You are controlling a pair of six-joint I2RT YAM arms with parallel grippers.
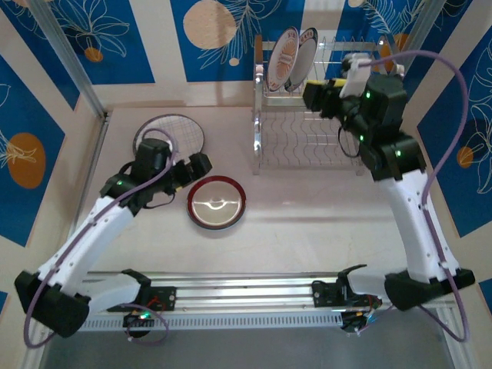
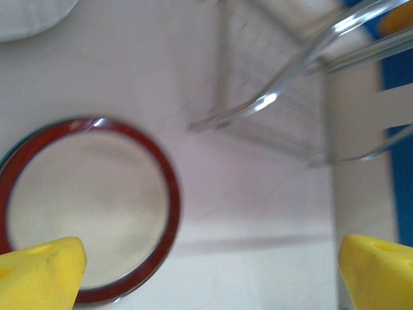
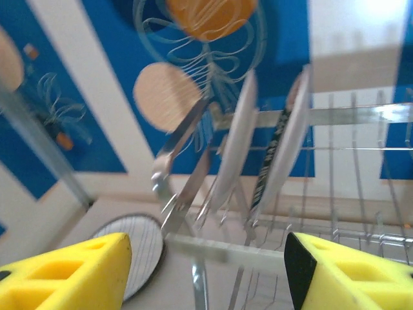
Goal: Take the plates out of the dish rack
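Rack (image 1: 304, 150) holds 2 plates (image 1: 287, 61); 2 lie left.

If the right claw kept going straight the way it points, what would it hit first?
Most likely the two plates standing in the dish rack, dead ahead between the open fingers of the right gripper; a rack wire might come first, depth is unclear.
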